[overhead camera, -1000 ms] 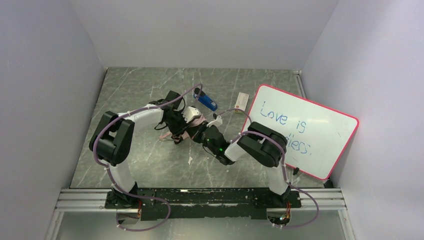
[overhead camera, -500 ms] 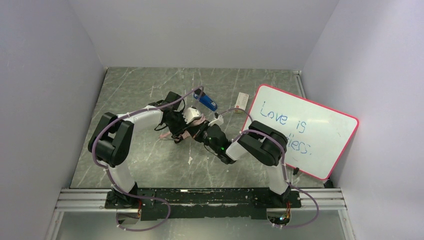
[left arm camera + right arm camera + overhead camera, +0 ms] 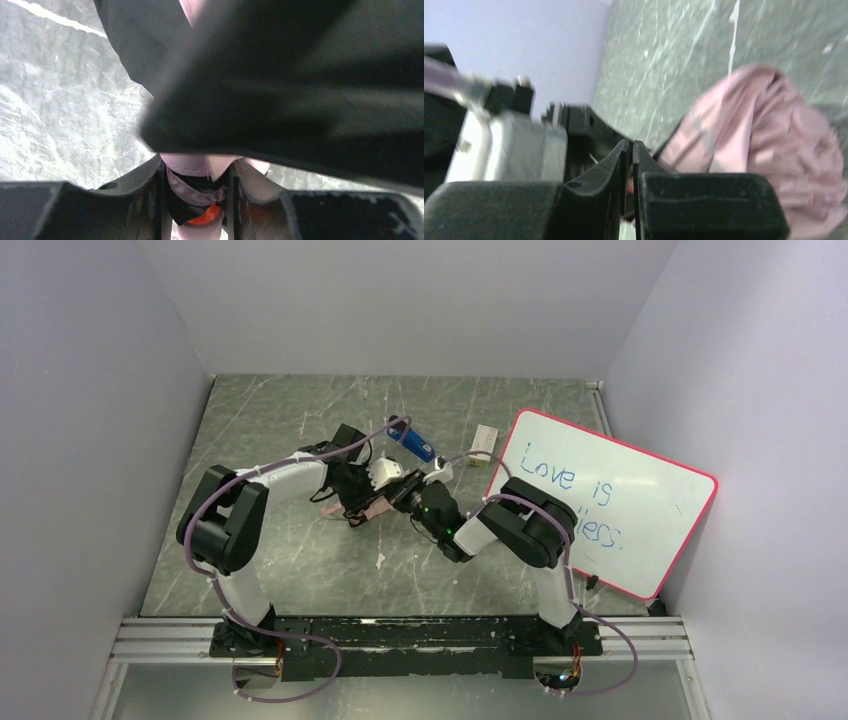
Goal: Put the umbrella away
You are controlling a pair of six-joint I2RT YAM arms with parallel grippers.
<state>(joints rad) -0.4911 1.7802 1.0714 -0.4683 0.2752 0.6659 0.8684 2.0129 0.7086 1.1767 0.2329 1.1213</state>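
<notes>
One crumpled pink umbrella [image 3: 374,508] lies at the middle of the grey marbled table [image 3: 260,430].
My left claw [image 3: 196,175] clamps its soft pink-and-black folds; my right claw [image 3: 631,147], black fingers a sliver apart, sits beside the fabric, grip unclear. One blue stapler [image 3: 412,440] lies just behind; one red-edged whiteboard [image 3: 600,500] stands at right.

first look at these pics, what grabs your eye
The left gripper and right gripper meet in the middle of the grey marbled table over a crumpled pale pink folding umbrella, and the left gripper is clamped on it. Next comes the pink-framed whiteboard propped at the right side, with "Love is" handwritten in blue. A small blue-and-black stapler lies just beyond the grippers.
</notes>
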